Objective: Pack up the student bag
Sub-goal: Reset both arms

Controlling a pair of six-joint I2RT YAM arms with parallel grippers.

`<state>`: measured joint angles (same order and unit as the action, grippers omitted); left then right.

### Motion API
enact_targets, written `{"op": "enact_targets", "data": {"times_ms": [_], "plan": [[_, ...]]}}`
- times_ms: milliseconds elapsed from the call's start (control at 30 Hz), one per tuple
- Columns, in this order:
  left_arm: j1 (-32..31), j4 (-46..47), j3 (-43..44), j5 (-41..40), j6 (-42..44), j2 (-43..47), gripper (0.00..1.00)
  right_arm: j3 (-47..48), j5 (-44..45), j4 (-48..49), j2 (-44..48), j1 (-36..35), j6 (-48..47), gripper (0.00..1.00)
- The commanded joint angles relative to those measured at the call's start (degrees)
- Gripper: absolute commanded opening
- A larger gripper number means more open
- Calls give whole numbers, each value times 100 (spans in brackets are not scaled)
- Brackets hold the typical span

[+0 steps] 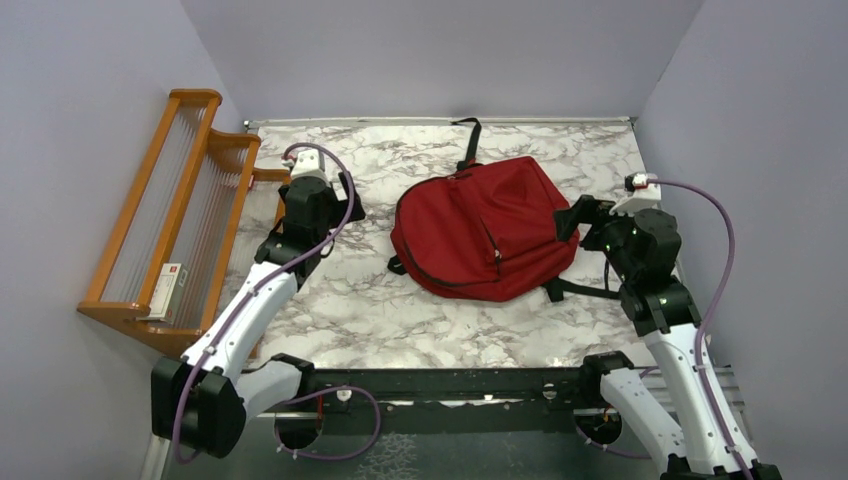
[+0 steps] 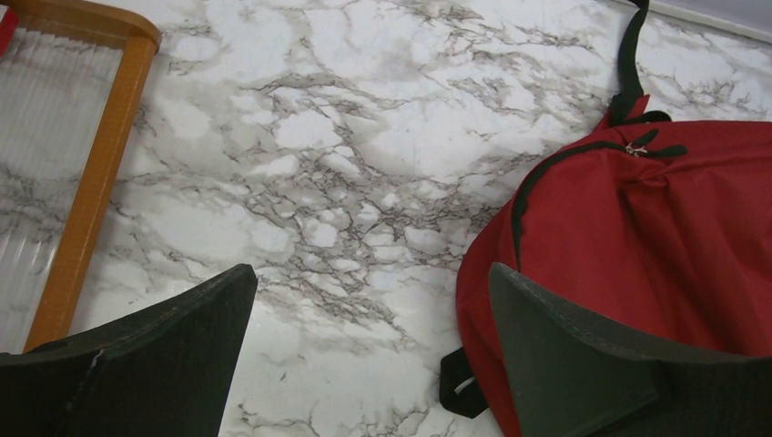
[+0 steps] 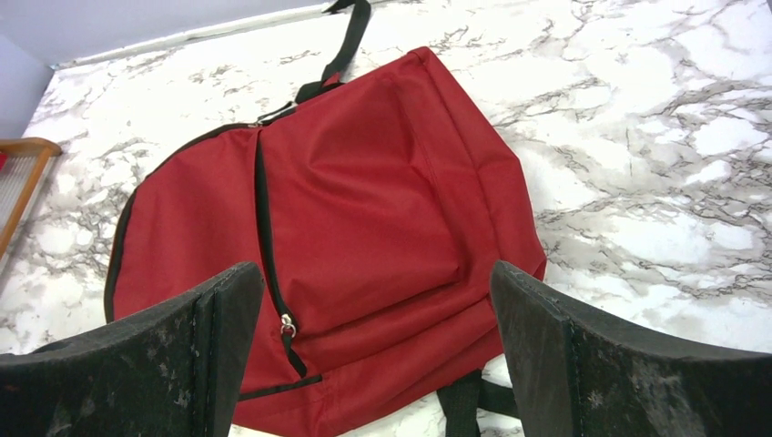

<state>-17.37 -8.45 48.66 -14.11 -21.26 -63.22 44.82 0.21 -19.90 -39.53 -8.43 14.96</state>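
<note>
Student bag (image 1: 480,225) lay flat on the marble surface (image 1: 350,310), centre-right, front face up, a shoulder strap (image 1: 470,140) pointing at the far wall. Both zips read as closed: the main zipper (image 3: 262,209) ran shut along its seam, with a pull (image 3: 288,323) parked low by the front pocket. No grey lining showed and nothing poked out. The fabric was slack with slight bulk, so I couldn't tell whether anything was inside.

Right jaws were spread wide and empty, hanging just off the bag's right edge, aimed at it but not touching. Left jaws were also spread wide and empty, over bare surface to the bag's left, between it and the wooden rack (image 1: 195,100).

A small white-and-red box (image 1: 168,288) sat on the rack's near end, well apart from the bag.

My read: either early on or nearly finished. If that box belongs in the bag, opening, loading and closing were all left to do.
</note>
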Motion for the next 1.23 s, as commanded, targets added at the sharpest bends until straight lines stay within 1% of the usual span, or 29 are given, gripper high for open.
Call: {"op": "enact_targets", "data": {"times_ms": [0,133,300,467,767,933,1200], "plan": [[-12,-62,-248,-262,-1,434,99,-113,108,-60,149,-10,-70,100],[-13,2,-411,-343,23,662,99,-151,147,-58,184,-10,-98,100],[-12,-151,-507,-468,34,941,99,-190,158,-60,232,-10,-28,100],[-12,-472,-621,-592,-25,1402,99,-171,27,-59,251,-10,40,100],[-12,-1052,-828,-711,17,2394,99,-294,21,90,563,-10,53,100],[-12,-1132,-862,-729,-58,2646,99,-255,-163,72,539,-10,21,100],[-13,-1143,-878,-821,-195,2873,99,-365,-142,81,526,-10,7,100]]}}
